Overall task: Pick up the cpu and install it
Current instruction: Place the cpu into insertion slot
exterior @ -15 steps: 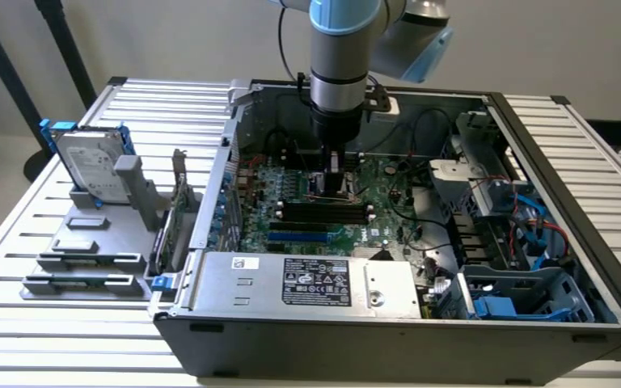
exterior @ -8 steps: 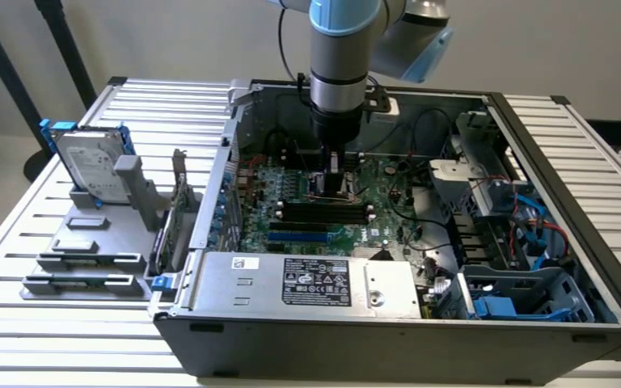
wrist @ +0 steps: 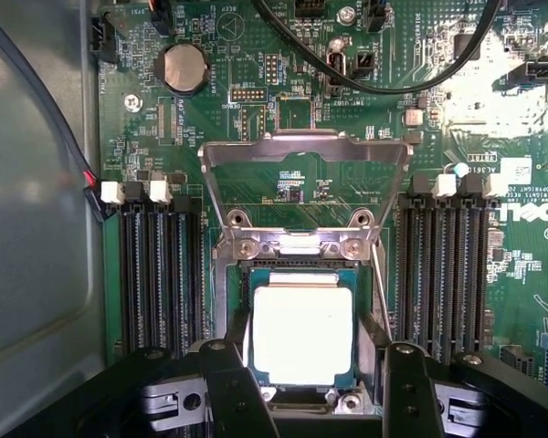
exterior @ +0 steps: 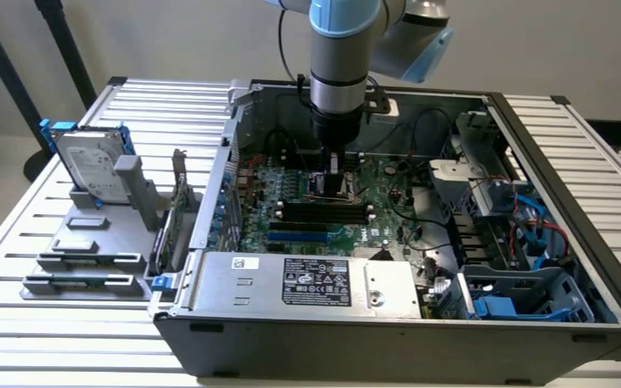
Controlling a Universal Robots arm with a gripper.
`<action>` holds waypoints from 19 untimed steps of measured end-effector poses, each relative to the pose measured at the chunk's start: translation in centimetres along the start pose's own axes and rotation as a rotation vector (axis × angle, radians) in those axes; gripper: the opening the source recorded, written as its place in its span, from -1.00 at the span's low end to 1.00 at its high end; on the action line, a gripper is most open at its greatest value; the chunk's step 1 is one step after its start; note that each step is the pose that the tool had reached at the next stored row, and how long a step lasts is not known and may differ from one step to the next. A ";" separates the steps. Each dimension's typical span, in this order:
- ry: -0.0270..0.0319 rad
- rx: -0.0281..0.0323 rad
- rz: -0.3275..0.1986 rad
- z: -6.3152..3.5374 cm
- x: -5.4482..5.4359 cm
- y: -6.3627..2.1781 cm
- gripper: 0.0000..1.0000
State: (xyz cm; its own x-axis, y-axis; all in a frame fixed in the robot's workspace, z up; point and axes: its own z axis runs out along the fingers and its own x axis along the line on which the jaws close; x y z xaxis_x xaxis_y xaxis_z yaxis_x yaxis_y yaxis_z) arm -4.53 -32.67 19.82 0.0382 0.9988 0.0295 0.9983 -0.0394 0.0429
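A robot arm (exterior: 338,48) reaches straight down into an open computer case (exterior: 397,339) at the centre of the exterior view. Its gripper (wrist: 316,354) hangs low over the green motherboard (wrist: 283,109). In the wrist view the two black fingers (wrist: 228,383) stand apart on either side of the cpu (wrist: 303,333). The jaws are closed on the chip's two side edges.

The cpu lies flat and square in its socket, between two banks of black memory slots (wrist: 160,274). The hinged metal frame (wrist: 303,151) that locks it down is tipped open just beyond it.

The cpu is a small, thin square with a smooth, bright metal top and a thin green rim. It is probably very light and quite stiff. The polished top is likely slippery, and the underside and the socket beneath it are likely easy to damage. The safest hold appears to be on two opposite edges of the rim, keeping the chip level and squeezing only lightly.

A round silver battery (wrist: 184,67) and a looping black cable (wrist: 384,82) sit farther along the board. At the exterior view's left, a silver hard drive (exterior: 86,166) in a blue frame stands upright on the ribbed metal table (exterior: 30,323). A silver box (exterior: 310,283) with a black label fills the case's lower centre.
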 end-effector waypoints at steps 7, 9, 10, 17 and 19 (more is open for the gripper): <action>0.0000 0.0000 0.000 0.06 0.0 0.10 0.09; -0.0001 0.0001 0.000 0.08 0.0 0.10 0.09; 0.0000 0.0000 0.000 0.09 0.0 0.11 0.09; 0.0000 0.0000 0.000 0.13 0.1 0.09 0.09; 0.0000 0.0000 0.000 0.13 0.1 0.07 0.09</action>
State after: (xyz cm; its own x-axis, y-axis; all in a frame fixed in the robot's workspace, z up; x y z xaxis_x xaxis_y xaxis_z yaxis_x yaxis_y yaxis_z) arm -4.45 -32.60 19.69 0.0384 0.9988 0.0296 0.9983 -0.0396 0.0429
